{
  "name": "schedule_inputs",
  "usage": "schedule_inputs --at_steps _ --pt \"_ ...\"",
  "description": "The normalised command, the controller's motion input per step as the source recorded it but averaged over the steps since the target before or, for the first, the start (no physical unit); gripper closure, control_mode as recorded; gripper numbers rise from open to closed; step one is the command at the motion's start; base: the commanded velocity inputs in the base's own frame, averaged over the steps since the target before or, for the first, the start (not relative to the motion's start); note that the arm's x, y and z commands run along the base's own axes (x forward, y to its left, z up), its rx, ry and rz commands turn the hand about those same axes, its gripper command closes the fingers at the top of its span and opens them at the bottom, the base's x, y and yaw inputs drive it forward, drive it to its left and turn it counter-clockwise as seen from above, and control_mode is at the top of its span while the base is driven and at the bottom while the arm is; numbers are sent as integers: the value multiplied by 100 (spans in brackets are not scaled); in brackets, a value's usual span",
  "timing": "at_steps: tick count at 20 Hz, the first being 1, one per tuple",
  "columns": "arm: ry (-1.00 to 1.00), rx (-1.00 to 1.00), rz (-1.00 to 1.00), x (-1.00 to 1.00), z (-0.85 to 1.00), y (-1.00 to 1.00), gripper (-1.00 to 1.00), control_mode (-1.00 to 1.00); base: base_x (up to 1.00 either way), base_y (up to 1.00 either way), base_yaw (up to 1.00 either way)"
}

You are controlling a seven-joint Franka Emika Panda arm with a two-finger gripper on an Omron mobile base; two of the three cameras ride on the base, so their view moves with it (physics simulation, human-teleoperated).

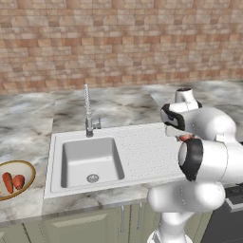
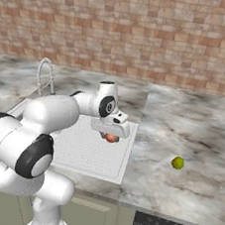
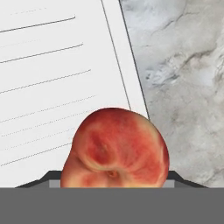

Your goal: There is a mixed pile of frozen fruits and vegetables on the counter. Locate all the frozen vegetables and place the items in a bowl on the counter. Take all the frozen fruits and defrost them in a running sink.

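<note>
I am holding the red-orange ball [image 3: 116, 148] pinched between my fingers, my gripper [image 2: 111, 136] hanging over the sink [image 1: 71, 190], above the ridged drainboard near that sink's right edge. The basin sits further to the left of where I am hanging, below the chrome faucet [image 1: 87, 111].

To do this step well, I judge I should be carrying the ball leftward across the drainboard until it is over the basin, then lowering it before letting go, since a round fruit dropped on the drainboard would probably roll off onto the counter [image 2: 193, 124]. I should be keeping my grip steady, as a ball can slip out of two flat pads. No water can be seen running from the faucet, so that looks like a step not yet done.

The ball looks like a peach: mottled red over orange-yellow, with a dimple and a soft crease, wider than my fingertips. The yellow-green ball [image 2: 178, 163] is lying on the counter well to the right of the sink. Left of the sink, the bowl [image 1: 29, 169] is holding the two orange-red vegetable pieces [image 1: 13, 182], side by side.
</note>
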Motion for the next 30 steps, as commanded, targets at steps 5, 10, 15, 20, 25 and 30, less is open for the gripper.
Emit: schedule_inputs --at_steps 5,10,15,20,25,30 --pt "5 -2 0 7 0 100 100 -100 0 0 0" --pt "6 0 0 -26 0 100 100 -100 0 0 0" --pt "4 0 1 -11 -4 100 100 -100 0 0 0" --pt "-1 0 10 0 -26 100 100 -100 0 0 0" --pt "-3 0 11 0 -34 100 100 -100 0 0 0" --pt "-15 15 9 -14 -23 85 100 -100 0 0 0"
